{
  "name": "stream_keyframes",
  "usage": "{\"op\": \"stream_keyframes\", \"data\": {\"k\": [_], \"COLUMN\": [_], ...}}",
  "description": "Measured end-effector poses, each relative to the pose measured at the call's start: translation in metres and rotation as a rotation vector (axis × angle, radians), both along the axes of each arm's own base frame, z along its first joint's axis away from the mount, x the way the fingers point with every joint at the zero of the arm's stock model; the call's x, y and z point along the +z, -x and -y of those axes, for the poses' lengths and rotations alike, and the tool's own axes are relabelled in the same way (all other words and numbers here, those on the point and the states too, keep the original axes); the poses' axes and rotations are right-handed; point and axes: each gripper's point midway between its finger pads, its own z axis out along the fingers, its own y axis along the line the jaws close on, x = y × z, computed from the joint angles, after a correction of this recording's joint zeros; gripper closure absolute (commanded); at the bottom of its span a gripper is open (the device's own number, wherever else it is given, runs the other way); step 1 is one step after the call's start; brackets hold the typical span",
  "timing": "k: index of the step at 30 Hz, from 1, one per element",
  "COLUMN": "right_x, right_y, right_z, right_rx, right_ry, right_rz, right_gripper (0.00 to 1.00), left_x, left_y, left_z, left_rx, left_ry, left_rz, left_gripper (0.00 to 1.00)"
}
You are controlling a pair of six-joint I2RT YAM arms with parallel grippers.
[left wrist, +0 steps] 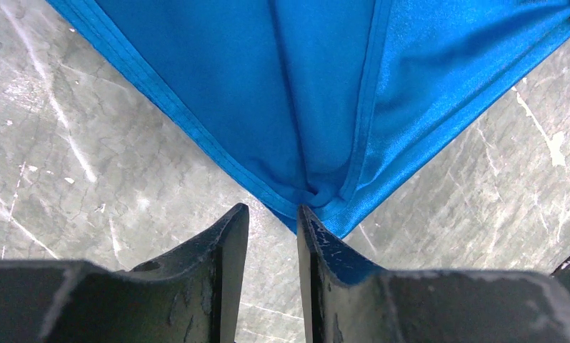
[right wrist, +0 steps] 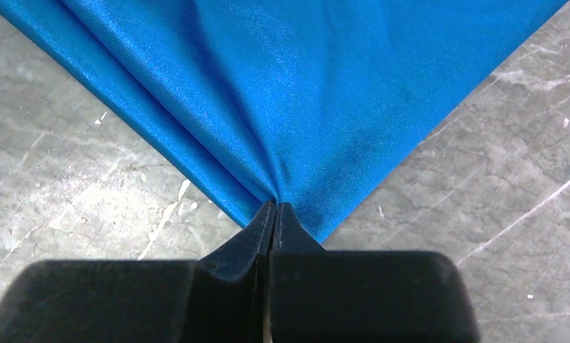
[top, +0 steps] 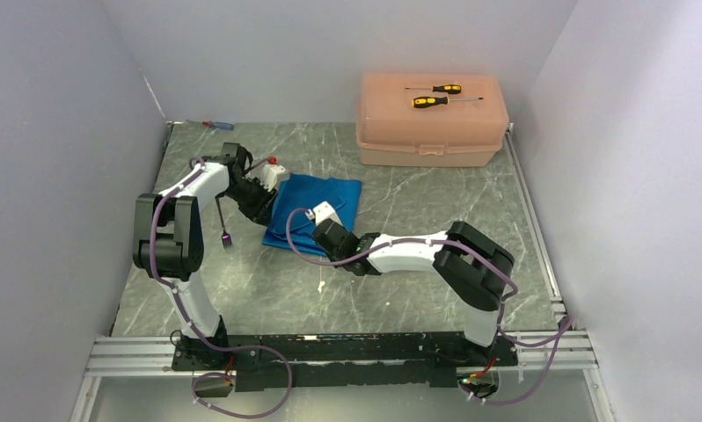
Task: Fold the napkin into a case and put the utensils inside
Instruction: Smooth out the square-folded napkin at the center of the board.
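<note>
The bright blue napkin (top: 334, 195) lies loosely folded on the marble table, left of centre. My right gripper (top: 312, 220) reaches onto it from the near side. In the right wrist view that gripper (right wrist: 275, 206) is shut on a corner of the napkin (right wrist: 289, 93), and the cloth puckers at the tips. My left gripper (top: 268, 207) is at the napkin's left edge. In its wrist view it (left wrist: 271, 209) is open, with bare table in the gap. Its right fingertip (left wrist: 307, 218) touches a bunched corner of the napkin (left wrist: 303, 93). The dark purple fork (top: 225, 237) lies left of the cloth. A small white piece (top: 321, 283), perhaps the spoon, shows near the right arm.
A peach plastic box (top: 431, 132) stands at the back right, with two yellow-and-black screwdrivers (top: 435, 88) (top: 444, 101) on its lid. A small blue-and-red screwdriver (top: 217, 125) lies at the far left corner. Walls enclose the table on three sides.
</note>
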Motion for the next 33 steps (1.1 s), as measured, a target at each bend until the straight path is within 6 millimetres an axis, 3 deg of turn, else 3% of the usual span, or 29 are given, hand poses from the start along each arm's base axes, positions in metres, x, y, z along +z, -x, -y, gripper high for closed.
{"op": "stream_keyframes", "data": {"k": [18, 27, 31, 33], "right_x": [0.003, 0.011, 0.011, 0.011], "right_y": [0.025, 0.035, 0.037, 0.039], "right_z": [0.008, -0.007, -0.008, -0.010], "right_rx": [0.033, 0.092, 0.106, 0.118], "right_ry": [0.107, 0.110, 0.114, 0.112], "right_rz": [0.023, 0.037, 0.033, 0.023], "right_gripper": [0.97, 0.91, 0.82, 0.69], "left_x": [0.003, -0.001, 0.000, 0.002], "left_y": [0.013, 0.025, 0.025, 0.025], "left_z": [0.005, 0.007, 0.007, 0.007], "left_rx": [-0.010, -0.003, 0.004, 0.013], "left_ry": [0.032, 0.048, 0.060, 0.076], "left_rz": [-0.041, -0.076, -0.078, -0.084], "left_gripper": [0.64, 0.64, 0.64, 0.64]}}
